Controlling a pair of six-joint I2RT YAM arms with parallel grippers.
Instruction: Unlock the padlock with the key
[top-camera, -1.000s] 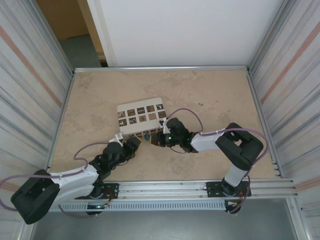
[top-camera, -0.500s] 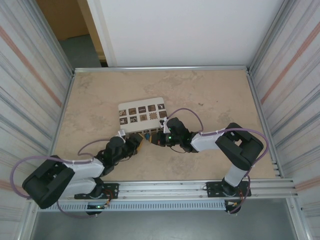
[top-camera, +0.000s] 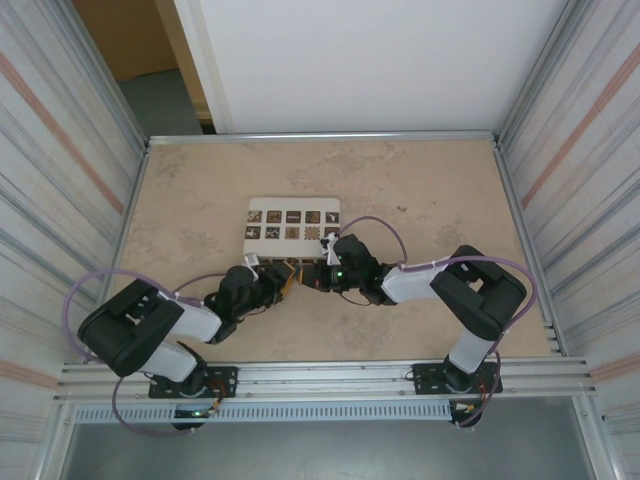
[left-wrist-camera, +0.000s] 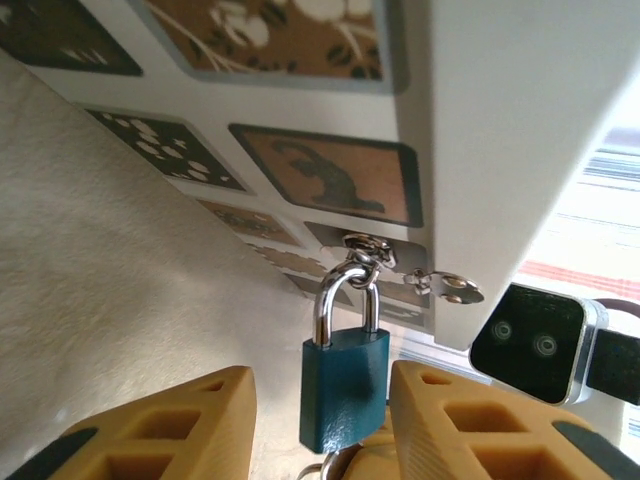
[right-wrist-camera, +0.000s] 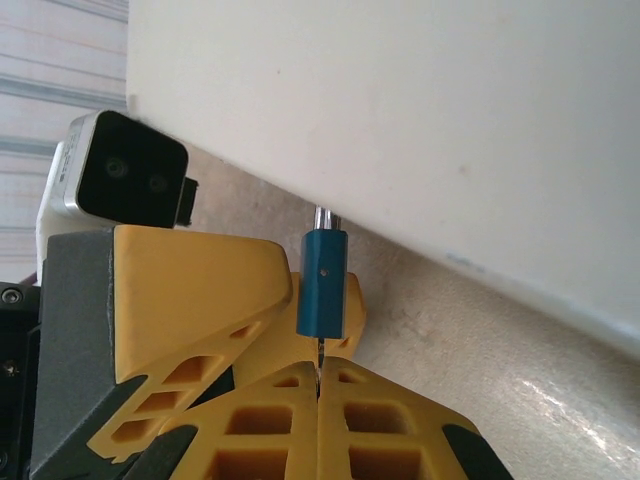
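The blue padlock (left-wrist-camera: 345, 385) hangs by its steel shackle (left-wrist-camera: 343, 293) from a small hasp on the white box (left-wrist-camera: 500, 120). My left gripper (left-wrist-camera: 318, 378) stands open around it, one yellow finger on each side and a little gap to each. In the right wrist view the padlock (right-wrist-camera: 323, 280) shows edge-on. Just below it my right gripper (right-wrist-camera: 319, 368) is shut on the key (right-wrist-camera: 319, 350), whose thin blade enters the padlock's bottom. From above, the left gripper (top-camera: 280, 283) and the right gripper (top-camera: 311, 279) meet tip to tip at the box's near side.
The white box (top-camera: 293, 222) with its brown-patterned squares lies mid-table, just behind both grippers. The left arm's elbow (top-camera: 135, 325) is folded low at the near left. Metal walls close in the table on both sides.
The white box has slid back and to the right. The left arm has folded its elbow inward while its gripper stayed by the padlock. The right arm has held still.
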